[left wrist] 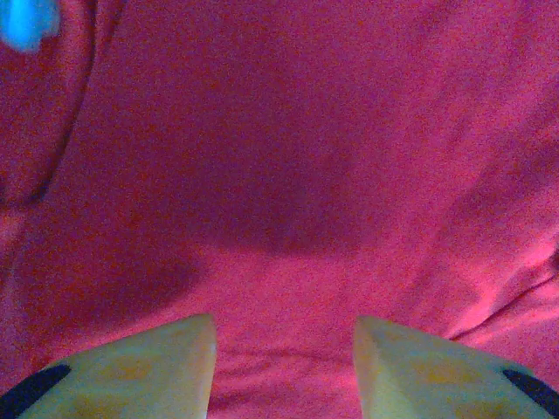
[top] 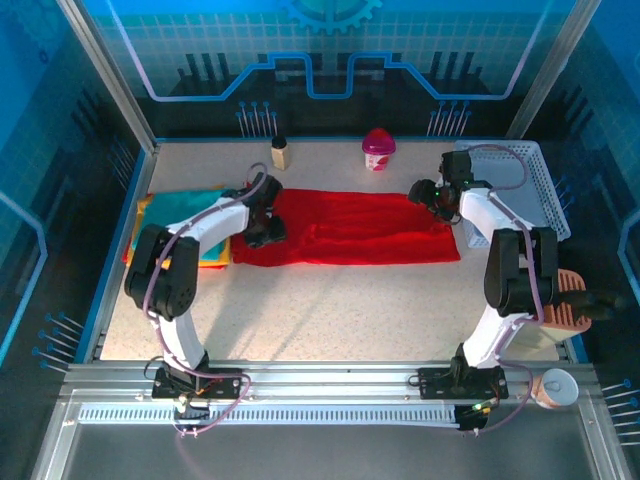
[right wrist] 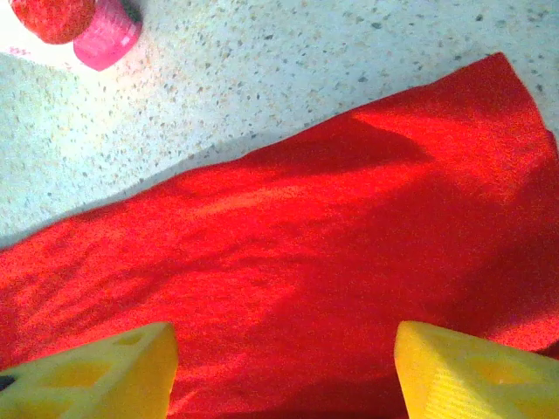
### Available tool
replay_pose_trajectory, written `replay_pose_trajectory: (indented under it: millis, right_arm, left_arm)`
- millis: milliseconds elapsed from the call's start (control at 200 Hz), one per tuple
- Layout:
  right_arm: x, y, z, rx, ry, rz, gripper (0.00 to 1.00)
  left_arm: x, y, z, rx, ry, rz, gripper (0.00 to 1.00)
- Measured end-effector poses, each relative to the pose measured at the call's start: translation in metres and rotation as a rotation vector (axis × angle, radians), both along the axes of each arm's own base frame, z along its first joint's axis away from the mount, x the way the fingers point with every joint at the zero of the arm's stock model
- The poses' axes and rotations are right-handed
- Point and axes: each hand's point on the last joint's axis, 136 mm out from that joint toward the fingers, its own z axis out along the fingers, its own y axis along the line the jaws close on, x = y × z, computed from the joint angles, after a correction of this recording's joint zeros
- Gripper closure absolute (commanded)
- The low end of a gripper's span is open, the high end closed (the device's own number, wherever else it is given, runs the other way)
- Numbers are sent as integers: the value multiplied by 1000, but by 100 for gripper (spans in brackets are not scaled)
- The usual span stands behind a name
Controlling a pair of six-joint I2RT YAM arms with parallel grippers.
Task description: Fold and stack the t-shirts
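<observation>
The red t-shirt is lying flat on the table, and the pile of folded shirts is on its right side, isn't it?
Not quite. The red t-shirt does lie flat on the table, but the pile of folded shirts is on its left side, not its right. On the right is the white basket. The top external view shows this.

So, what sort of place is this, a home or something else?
Probably a robot test cell, not a home: the left arm and right arm are bolted to a metal rail at the table edge, and blue printed panels enclose it.
</observation>
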Motion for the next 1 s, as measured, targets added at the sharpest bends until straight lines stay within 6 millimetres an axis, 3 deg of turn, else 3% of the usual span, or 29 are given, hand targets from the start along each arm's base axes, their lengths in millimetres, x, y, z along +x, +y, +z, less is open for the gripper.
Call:
replay_pose_trajectory:
  millis: [160,380,480,535,660,841,1001]
  right_arm:
    - [13,4,-29,-41,65,29,34]
    - [0,18,-72,-85,206,78,35]
    - [3,23,-70,-95,213,90,38]
    - [0,27,-72,-101,229,102,45]
    - [-9,40,-74,-128,263,139,44]
    - [-34,71,-75,-147,312,221,44]
    - [-71,89,-76,-134,376,286,42]
  left_arm:
    - [35,-8,-3,5,-12,-20,54]
    - [41,-14,-32,19,84,-40,54]
    - [39,-14,-37,24,117,-46,54]
    - [40,-15,-34,23,123,-53,55]
    - [41,-18,-35,17,151,-71,55]
    - [43,-22,-36,9,187,-79,55]
    - [51,-32,-37,-5,204,-103,56]
